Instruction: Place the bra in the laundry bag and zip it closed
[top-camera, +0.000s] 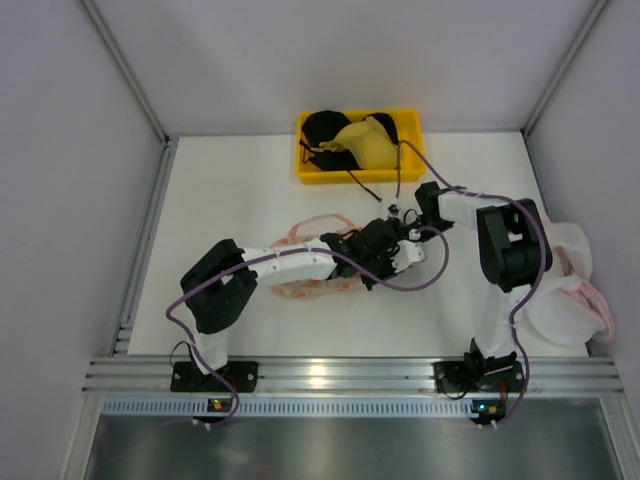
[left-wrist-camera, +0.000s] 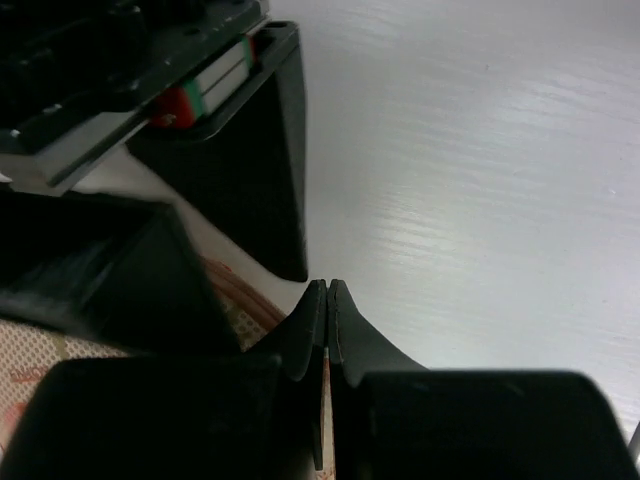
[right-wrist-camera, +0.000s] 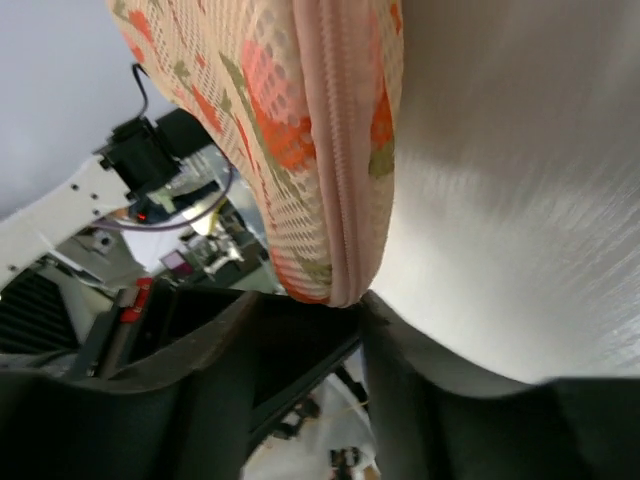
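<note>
Jaws of the left gripper sit pressed shut, nothing visible between; right gripper stands part-open, the zipped end of the bag between its tips.

bin behind laundry bag; other bags at right.

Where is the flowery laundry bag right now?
In the top view the laundry bag lies mid-table, partly under the left arm, nearer than the yellow bin. The right wrist view shows its end up close.
</note>
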